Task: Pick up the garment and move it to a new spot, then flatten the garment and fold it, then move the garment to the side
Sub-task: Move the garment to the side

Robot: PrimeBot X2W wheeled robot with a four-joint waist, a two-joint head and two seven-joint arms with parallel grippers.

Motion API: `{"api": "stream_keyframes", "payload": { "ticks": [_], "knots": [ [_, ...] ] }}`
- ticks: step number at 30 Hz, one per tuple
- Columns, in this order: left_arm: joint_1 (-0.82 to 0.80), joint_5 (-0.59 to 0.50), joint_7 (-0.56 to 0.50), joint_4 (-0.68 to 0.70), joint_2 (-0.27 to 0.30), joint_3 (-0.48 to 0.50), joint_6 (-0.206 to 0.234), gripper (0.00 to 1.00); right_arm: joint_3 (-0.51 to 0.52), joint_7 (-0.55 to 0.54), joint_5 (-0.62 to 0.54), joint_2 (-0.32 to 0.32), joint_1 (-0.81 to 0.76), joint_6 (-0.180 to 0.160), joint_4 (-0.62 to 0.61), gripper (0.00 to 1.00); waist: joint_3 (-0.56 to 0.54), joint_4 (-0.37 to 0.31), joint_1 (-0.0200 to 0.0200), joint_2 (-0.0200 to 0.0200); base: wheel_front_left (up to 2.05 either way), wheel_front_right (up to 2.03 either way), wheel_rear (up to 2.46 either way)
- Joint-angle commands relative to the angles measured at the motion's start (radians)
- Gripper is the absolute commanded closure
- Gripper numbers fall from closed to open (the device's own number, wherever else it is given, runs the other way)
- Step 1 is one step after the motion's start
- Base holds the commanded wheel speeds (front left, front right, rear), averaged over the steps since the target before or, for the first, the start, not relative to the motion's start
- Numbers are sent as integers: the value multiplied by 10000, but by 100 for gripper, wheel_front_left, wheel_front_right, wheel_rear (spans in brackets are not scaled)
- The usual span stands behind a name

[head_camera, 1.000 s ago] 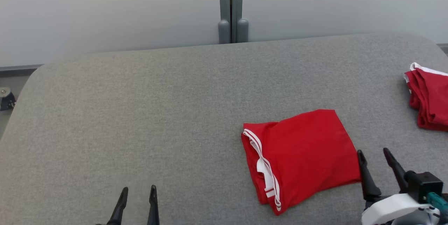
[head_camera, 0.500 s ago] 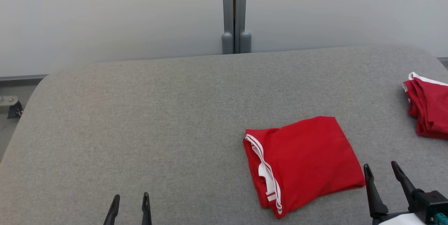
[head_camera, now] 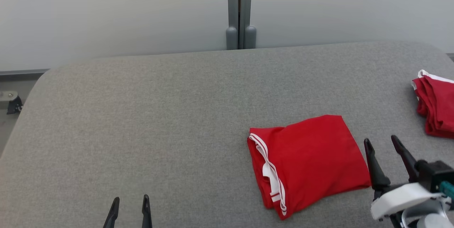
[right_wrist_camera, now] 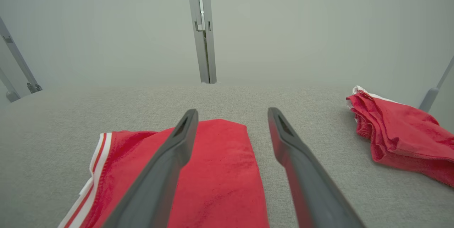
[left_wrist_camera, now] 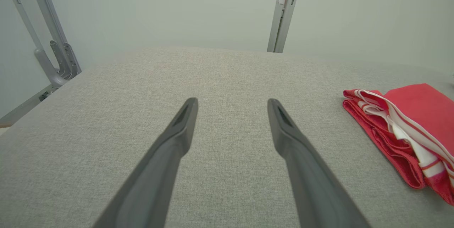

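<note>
A red garment [head_camera: 308, 160] with white trim lies folded on the grey padded table [head_camera: 159, 114], right of centre. In the left wrist view the garment [left_wrist_camera: 408, 132] lies at the right edge. My right gripper [head_camera: 381, 141] stands open just beyond the garment's right edge, holding nothing; in its wrist view the gripper [right_wrist_camera: 232, 111] hovers over the garment [right_wrist_camera: 212, 178], whose right edge runs between the fingers. My left gripper [head_camera: 130, 199] is open and empty at the lower left, over bare table, and in its wrist view the gripper [left_wrist_camera: 232, 101] points at plain grey cloth.
A second red garment [head_camera: 436, 104] with white trim lies bunched at the table's right edge; its folds [right_wrist_camera: 397, 132] also show in the right wrist view. A grey metal post [head_camera: 240, 11] rises behind the table against a pale wall. The table's left corner [head_camera: 39, 79] is rounded.
The head camera has shifted a little, so the whole picture moved. My right gripper has risen slightly beside the folded garment. The left gripper sits a bit lower in the view. Both garments lie unchanged.
</note>
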State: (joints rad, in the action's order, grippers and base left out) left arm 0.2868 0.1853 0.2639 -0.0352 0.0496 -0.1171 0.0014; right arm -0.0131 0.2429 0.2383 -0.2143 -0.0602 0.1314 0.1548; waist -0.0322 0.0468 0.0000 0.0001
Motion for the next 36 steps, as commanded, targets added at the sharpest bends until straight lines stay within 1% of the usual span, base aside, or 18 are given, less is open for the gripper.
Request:
{"api": "stream_keyframes", "payload": {
  "ticks": [1, 2, 5, 6, 7, 9, 10, 11, 13, 15, 17, 21, 22, 25, 27, 29, 32, 36],
  "knots": [
    [34, 43, 3, -21, 22, -30, 33, 0, -108, -329, 166, -322, 652, -15, 11, 0, 169, -107, 0, -1, 0, 0, 0],
    [-2, 36, 3, -49, 22, -58, 16, 0, -88, -674, 302, -450, 998, -17, 93, 0, 246, -129, 0, -1, 0, 0, 0],
    [-281, -2, 2, -54, 23, -175, -88, 0, -382, -2422, 630, -874, 2028, -12, 482, 0, 764, -192, 0, -1, 0, 0, 0],
    [-370, -33, 3, -66, 23, -192, -103, 0, -421, -2847, 611, -1012, 2252, -17, 615, 0, 904, -180, 0, -1, 0, 0, 0],
    [-545, -78, 2, -138, 22, -210, -128, 0, -726, -3638, 718, -1179, 2666, -15, 842, 0, 1129, -130, 0, -1, 0, 0, 0],
    [-792, -87, 3, -181, 23, -175, -165, 0, -637, -4653, 1119, -1136, 3172, -17, 1366, 0, 1486, -24, 0, -1, 0, 0, 0],
    [-868, -95, 2, -217, 25, -182, -178, 0, -751, -4965, 1082, -1243, 3281, -7, 1530, 0, 1578, 36, 0, -1, 0, 0, 0],
    [-995, -111, 2, -269, 22, -197, -220, 0, -920, -5532, 1151, -1324, 3451, -15, 1902, 0, 1734, 142, 0, -1, 0, 0, 0],
    [-1235, -56, 3, -312, 23, -180, -220, 0, -1055, -6128, 1324, -1401, 3735, -14, 2399, 0, 1980, 282, 0, -1, 0, 0, 0],
    [-1363, 7, 2, -398, 23, -202, -223, 0, -1042, -6448, 1385, -1423, 3912, -15, 2918, 0, 2165, 414, 0, -1, 0, 0, 0],
    [-1440, 4, 2, -471, 23, -212, -242, 0, -1085, -6570, 1350, -1356, 4046, -15, 3392, 0, 2274, 506, 0, -1, 0, 0, 0],
    [-1508, 1, 3, -587, 23, -208, -238, 0, -1140, -6554, 1738, -1026, 4298, -7, 4340, 0, 2352, 591, 0, -1, 0, 0, 0],
    [-1507, 6, 3, -605, 23, -195, -224, 0, -1055, -6415, 1883, -934, 4390, -7, 4523, 100, 2361, 585, 0, -1, 0, 0, 0],
    [-1552, 22, 3, -616, 23, -111, -170, 0, -1125, -6017, 2371, -830, 4761, -9, 4625, 100, 2360, 420, 0, -1, 0, 0, 0],
    [-1575, 31, 2, -555, 23, -53, -174, 0, -1176, -5687, 2557, -983, 5120, -7, 4515, 100, 2394, 151, 0, -1, 0, 0, 0],
    [-1612, 19, 3, -497, 23, 4, -183, 0, -1199, -5441, 2676, -1130, 5557, -12, 4420, 100, 2479, -235, 0, -1, 0, 0, 0],
    [-1753, -49, 3, -368, 23, 97, -237, 0, -1234, -5218, 2651, -1383, 6298, -17, 4329, 100, 2769, -1036, 0, -1, 0, 0, 0],
    [-2050, -302, 2, -289, 26, 84, -489, 0, -1037, -5151, 2663, -1621, 7205, -17, 4309, 100, 3238, -2069, 0, -1, 0, 0, 0]
  ]
}}
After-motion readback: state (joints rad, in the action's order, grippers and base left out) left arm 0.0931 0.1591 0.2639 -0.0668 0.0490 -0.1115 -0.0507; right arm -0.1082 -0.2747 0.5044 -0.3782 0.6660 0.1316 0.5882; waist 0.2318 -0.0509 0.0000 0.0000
